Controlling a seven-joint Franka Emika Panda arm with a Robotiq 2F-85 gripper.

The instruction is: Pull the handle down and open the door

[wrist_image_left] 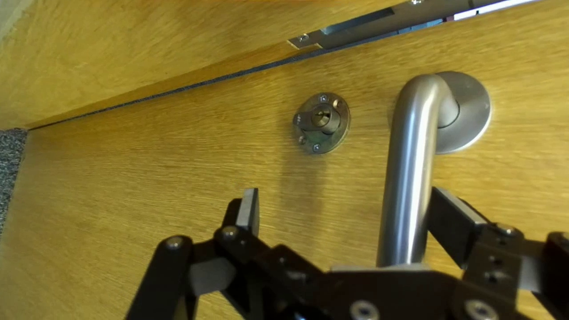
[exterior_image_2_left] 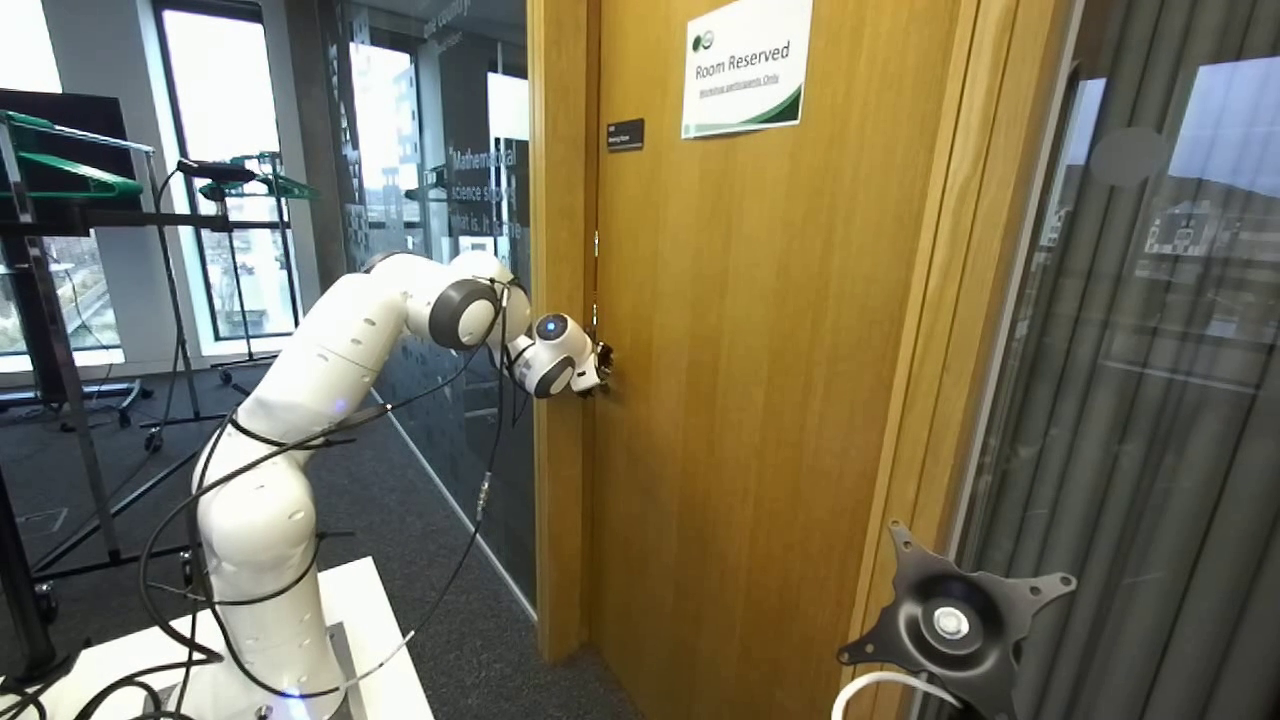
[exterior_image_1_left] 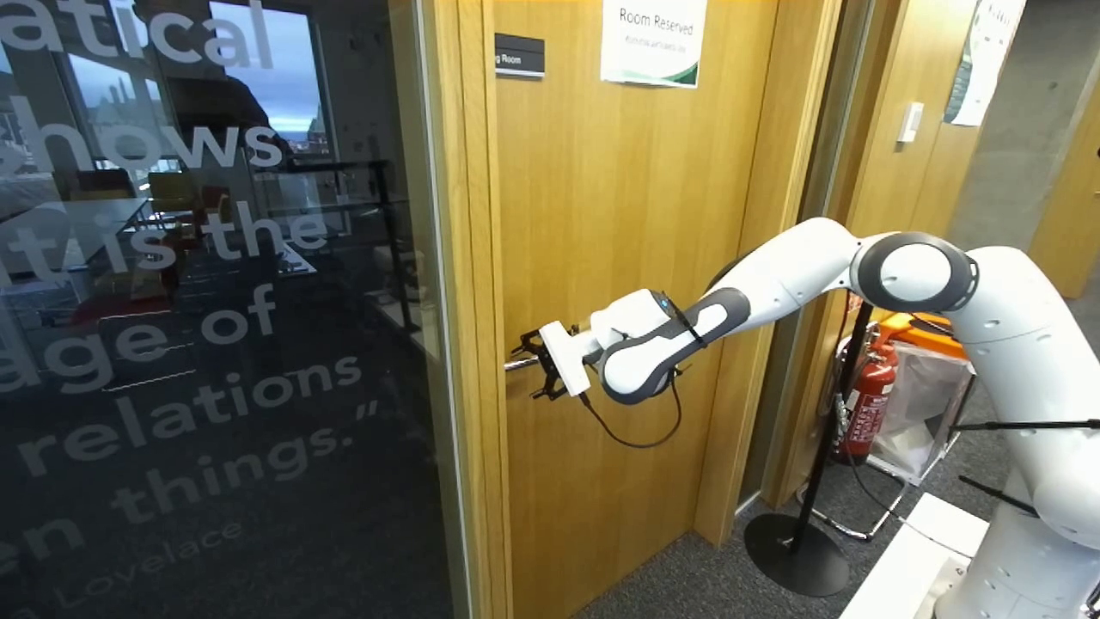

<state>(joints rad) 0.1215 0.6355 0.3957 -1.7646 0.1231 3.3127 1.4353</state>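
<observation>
"Black metal 2-fingered gripper point(wrist_image_left: 347, 206): jaws wide apart, nothing clamped. Slim silver metal lever handle point(wrist_image_left: 408, 178) lies between them, against or just beside the finger point(wrist_image_left: 453, 226) judged uppermost. Next move?"

"By pressing down along the handle's arc, bar deep between the jaws; probably no squeeze needed. Tall honey-coloured wooden door point(exterior_image_1_left: 636, 215) to be swung only after full travel."

"Appearance?"

"Handle: round brushed bar, bent toward a silver disc-shaped metal plate point(wrist_image_left: 473, 111) near the door's edge, free end hidden by gripper. Latch state unclear."
</observation>
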